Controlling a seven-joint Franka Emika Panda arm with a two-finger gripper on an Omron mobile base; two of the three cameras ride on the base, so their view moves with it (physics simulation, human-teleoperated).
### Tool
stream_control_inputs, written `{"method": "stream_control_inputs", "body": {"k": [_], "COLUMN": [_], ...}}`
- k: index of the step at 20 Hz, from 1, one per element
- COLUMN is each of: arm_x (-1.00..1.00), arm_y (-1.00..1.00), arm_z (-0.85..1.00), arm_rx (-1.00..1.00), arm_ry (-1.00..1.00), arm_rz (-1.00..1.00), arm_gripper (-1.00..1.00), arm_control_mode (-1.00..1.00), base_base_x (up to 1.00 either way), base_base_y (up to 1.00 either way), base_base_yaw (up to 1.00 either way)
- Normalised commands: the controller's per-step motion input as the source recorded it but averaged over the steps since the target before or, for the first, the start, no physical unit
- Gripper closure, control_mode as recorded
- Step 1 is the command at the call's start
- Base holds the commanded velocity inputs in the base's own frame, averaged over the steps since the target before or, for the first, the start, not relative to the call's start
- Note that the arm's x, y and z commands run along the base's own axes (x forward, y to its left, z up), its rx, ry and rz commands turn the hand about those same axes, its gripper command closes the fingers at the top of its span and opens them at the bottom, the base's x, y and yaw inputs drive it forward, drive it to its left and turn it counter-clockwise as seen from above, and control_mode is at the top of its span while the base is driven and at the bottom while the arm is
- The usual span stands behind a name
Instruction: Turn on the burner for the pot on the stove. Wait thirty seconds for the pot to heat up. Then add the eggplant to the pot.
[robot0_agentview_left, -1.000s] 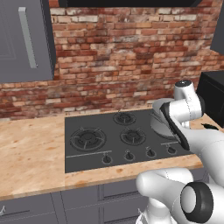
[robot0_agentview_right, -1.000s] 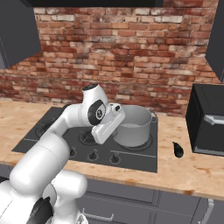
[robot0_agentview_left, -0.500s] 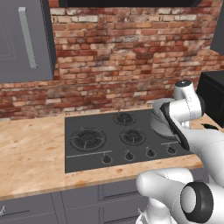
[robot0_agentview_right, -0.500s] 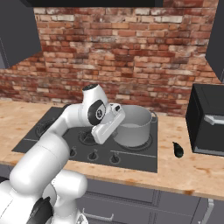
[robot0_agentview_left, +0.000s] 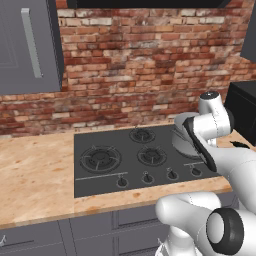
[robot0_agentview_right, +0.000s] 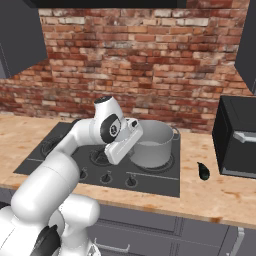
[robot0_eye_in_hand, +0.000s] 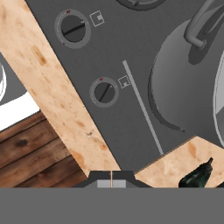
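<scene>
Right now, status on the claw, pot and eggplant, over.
Claw shut, empty, above the stove knobs. Pot on right burner. Eggplant on the counter right of the stove, untouched. Nothing in the way.

No text or numbers can be read.

Dark grey, flat and matt: stove (robot0_agentview_left: 125, 160), with black ring burners and small black knobs (robot0_eye_in_hand: 104, 92), each marked by a tiny red dot. Brushed silver-grey: pot (robot0_agentview_right: 152, 142), paler inside. Nearly black, with a dark green shine: eggplant (robot0_agentview_right: 203, 170). Light beige with orange-brown speckles: counter (robot0_agentview_left: 35, 180). Red-brown bricks with pale grey mortar: wall (robot0_agentview_left: 135, 65). Plain dark grey: cabinets (robot0_agentview_left: 27, 45). Brown wooden planks: floor (robot0_eye_in_hand: 30, 157). Black: box-shaped appliance (robot0_agentview_right: 236, 137).
</scene>
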Motion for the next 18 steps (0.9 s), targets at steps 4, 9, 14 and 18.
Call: {"method": "stream_control_inputs", "body": {"k": [4,9,14,18], "arm_x": [0.0,0.0,0.0,0.0], "arm_y": [0.0,0.0,0.0,0.0], "arm_z": [0.0,0.0,0.0,0.0], "arm_rx": [0.0,0.0,0.0,0.0], "arm_ry": [0.0,0.0,0.0,0.0], "arm_rz": [0.0,0.0,0.0,0.0], "arm_gripper": [1.0,1.0,1.0,1.0], "arm_control_mode": [-1.0,-1.0,-1.0,-1.0], "base_base_x": [0.0,0.0,0.0,0.0], "base_base_y": [0.0,0.0,0.0,0.0], "base_base_yaw": [0.0,0.0,0.0,0.0]}}
